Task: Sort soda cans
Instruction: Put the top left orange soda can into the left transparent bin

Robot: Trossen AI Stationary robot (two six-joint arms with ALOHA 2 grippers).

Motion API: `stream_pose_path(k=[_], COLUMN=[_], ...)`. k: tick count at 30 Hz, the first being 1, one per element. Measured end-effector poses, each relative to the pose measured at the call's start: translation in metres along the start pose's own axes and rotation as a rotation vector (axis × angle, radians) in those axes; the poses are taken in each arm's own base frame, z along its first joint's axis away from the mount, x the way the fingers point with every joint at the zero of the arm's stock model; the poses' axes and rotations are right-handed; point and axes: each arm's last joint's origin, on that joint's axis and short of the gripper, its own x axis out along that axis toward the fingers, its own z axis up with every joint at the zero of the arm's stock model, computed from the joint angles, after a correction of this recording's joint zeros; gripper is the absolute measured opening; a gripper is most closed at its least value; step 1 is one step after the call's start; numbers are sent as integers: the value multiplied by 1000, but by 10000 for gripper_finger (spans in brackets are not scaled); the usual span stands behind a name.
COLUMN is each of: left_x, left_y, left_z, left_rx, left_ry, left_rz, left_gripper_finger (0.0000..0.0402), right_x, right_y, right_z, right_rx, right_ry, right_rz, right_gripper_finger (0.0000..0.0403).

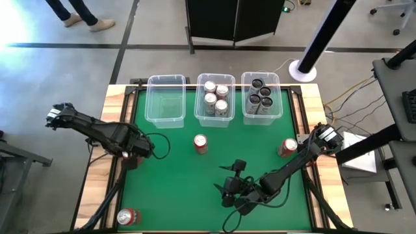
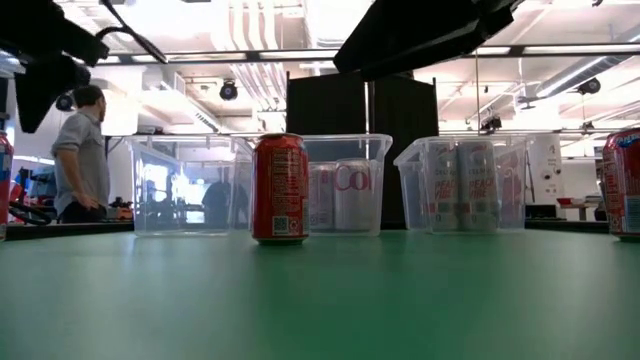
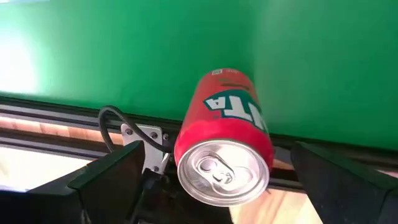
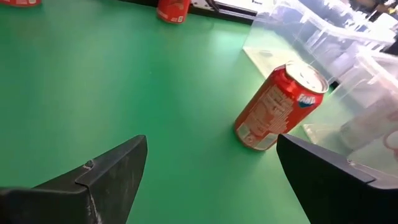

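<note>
Standing upright ahead of the released right gripper point(image 4: 208, 180), red can point(image 4: 278, 107), untouched.

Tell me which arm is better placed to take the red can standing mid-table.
Right. The right end effector, open, faces the standing red can, which shows ahead between its fingers. The left end effector points at an upright red can by the table edge instead.

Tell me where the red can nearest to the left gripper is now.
In the high view, that red can stands upright about midway along the table's left side, by the wooden edge. The open left gripper faces its silver top in the left wrist view.
</note>
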Motion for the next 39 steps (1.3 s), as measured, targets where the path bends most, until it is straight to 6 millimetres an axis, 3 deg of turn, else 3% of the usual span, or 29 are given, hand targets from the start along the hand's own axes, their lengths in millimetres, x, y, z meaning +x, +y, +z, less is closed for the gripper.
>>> stream_pose_path(k=[6,16,28,32,39], left_x=[10,37,47,51,57], left_y=[1,-2,-8,-11,-14], left_z=[-3,-5,7,12,17], left_rx=[91,83,152,171,160], left_ry=[31,128,228,268,214], left_rz=[10,-16,32,41,19], left_gripper_finger=[387,383,283,290,355], right_x=[0,0,-2,-3,-8], right_y=[0,0,1,1,3], right_z=[0,-1,-2,-5,-6], right_rx=[41,63,46,34,25], right_ry=[1,14,20,38,45], right_rz=[0,21,23,21,27], right_gripper_finger=[354,354,354,353,352])
